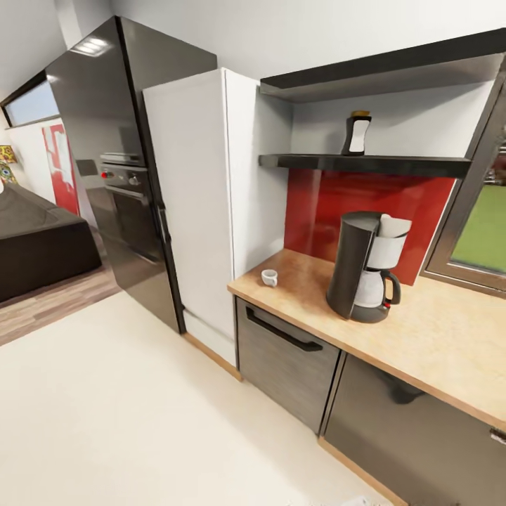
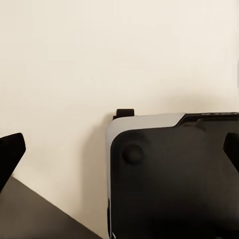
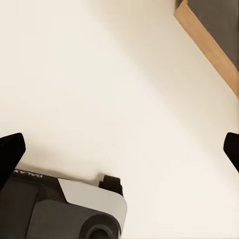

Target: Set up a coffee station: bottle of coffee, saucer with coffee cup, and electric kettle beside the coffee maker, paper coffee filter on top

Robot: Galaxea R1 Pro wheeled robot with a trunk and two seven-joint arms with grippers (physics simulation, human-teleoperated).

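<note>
We see the tall black drip coffee maker [image 1: 364,268] with a white paper filter [image 1: 393,226] on top standing on the long light-wood worktop [image 1: 450,337]. The tiny white cup [image 1: 269,277] sits left, well apart. The small dark brown jar [image 1: 358,133] stands on the black wall shelf [image 1: 365,164] above. Our left tool [image 2: 119,149] and right tool [image 3: 119,152] hang spread open over cream floor [image 1: 140,422].

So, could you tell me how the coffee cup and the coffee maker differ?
The coffee cup is tiny and white; the coffee maker is tall and mostly black. The cup sits near the kitchen countertop's left end, the maker further right, by the red backsplash. Both stand upright on it.
</note>
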